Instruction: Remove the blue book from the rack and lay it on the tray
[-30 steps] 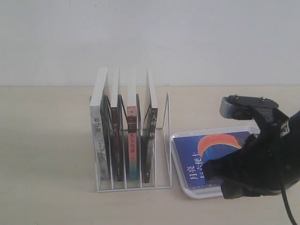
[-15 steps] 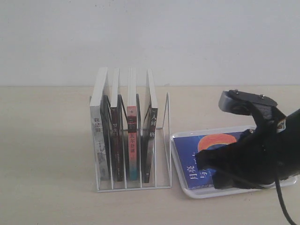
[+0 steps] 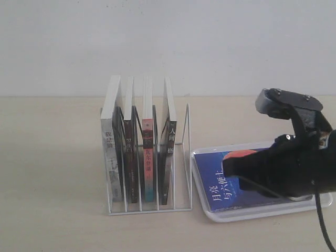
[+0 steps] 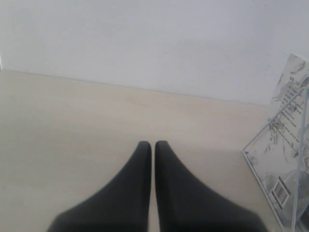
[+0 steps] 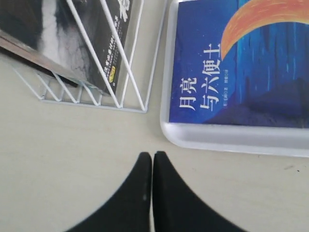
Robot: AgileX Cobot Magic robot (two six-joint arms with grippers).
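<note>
The pale table point(image 3: 52, 173) is spread under everything. On its right side the tray point(image 3: 252, 214) is set, just beside the rack point(image 3: 186, 157), in which four books point(image 3: 147, 152) are kept upright. The blue book point(image 3: 220, 191) is laid flat in the tray, cover up. The right fingers point(image 5: 145, 166) are pressed together, empty, near the tray. The left fingers point(image 4: 142, 154) are likewise closed on nothing, over bare table.

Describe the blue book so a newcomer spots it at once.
Find the white wire rack mid-table; the flat white tray sits just right of it in the exterior view. The blue book lies face up on it: navy cover, orange crescent, the only book not standing.
</note>
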